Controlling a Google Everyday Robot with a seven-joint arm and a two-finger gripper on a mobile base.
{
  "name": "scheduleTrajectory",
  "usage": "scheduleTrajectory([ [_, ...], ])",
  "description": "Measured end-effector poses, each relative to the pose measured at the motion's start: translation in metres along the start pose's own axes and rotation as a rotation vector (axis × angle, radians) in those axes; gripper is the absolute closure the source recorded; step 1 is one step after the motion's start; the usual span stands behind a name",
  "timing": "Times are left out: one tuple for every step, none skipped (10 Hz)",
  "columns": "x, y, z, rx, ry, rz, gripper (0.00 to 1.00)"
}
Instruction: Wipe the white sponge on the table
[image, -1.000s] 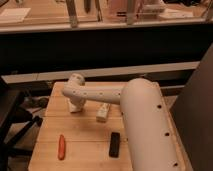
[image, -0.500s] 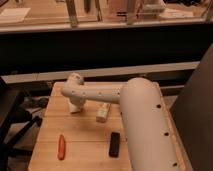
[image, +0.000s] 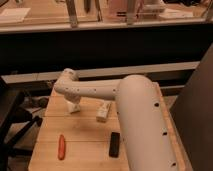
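The white sponge (image: 103, 111) lies on the wooden table (image: 85, 137), near its middle. My white arm reaches from the lower right across the table to the far left. My gripper (image: 73, 106) points down at the table's back left, a short way left of the sponge and apart from it.
An orange-red carrot-like object (image: 61, 146) lies at the front left. A small black object (image: 114, 144) lies at the front middle. A dark chair (image: 15, 125) stands left of the table. A counter with a dark front runs behind it.
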Motion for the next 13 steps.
scheduleTrajectory([
  [0.002,-0.003,0.001,0.01,-0.001,-0.01,0.26],
  [0.004,-0.004,0.003,0.02,-0.008,-0.018,0.24],
  [0.004,-0.008,0.006,0.033,-0.016,-0.031,0.24],
  [0.004,-0.015,0.01,0.05,-0.029,-0.049,0.24],
  [0.002,-0.022,0.014,0.058,-0.036,-0.06,0.24],
  [0.001,-0.028,0.016,0.064,-0.042,-0.072,0.26],
  [-0.002,-0.033,0.018,0.069,-0.048,-0.086,0.35],
  [-0.003,-0.035,0.02,0.072,-0.051,-0.092,0.44],
  [-0.003,-0.035,0.022,0.074,-0.055,-0.097,0.54],
  [-0.004,-0.036,0.025,0.074,-0.06,-0.101,0.63],
  [-0.005,-0.037,0.029,0.075,-0.069,-0.102,0.76],
  [-0.006,-0.037,0.031,0.076,-0.075,-0.1,0.84],
  [-0.007,-0.034,0.034,0.072,-0.085,-0.094,0.94],
])
